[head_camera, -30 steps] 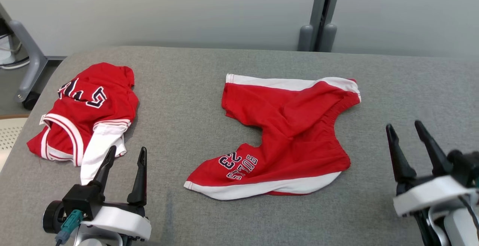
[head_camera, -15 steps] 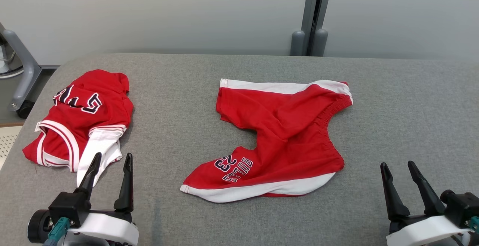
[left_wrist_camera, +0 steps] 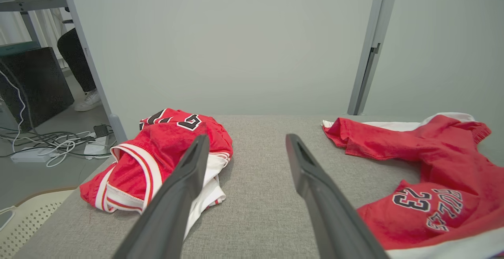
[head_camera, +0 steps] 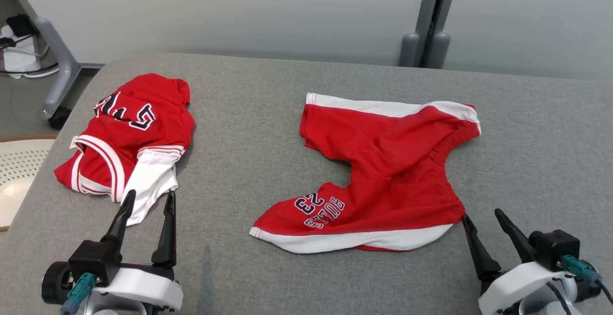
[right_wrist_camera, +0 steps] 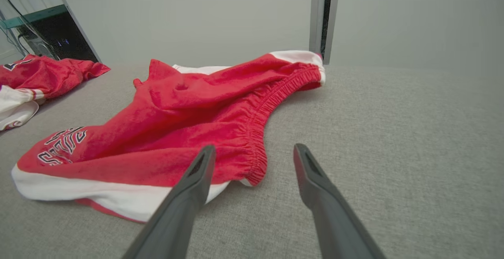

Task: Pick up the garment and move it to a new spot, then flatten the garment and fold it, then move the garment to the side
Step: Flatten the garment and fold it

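- Grey padded table by a pale wall — red shorts lie mid-table, rumpled.
- Soft, light, floppy cloth; the elastic waistband beside the right gripper looks like the best pinch point.
- Both grippers are spread wide and empty — the left gripper sits by a bunched jersey.
- The shorts' tucked-under layers are hidden.

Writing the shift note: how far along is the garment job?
Done: nothing certain; the jersey lies bunched at the left. In hand: nothing; left gripper and right gripper stand open, empty. Left: the shorts lie rumpled and unfolded, so flattening, folding, moving aside.
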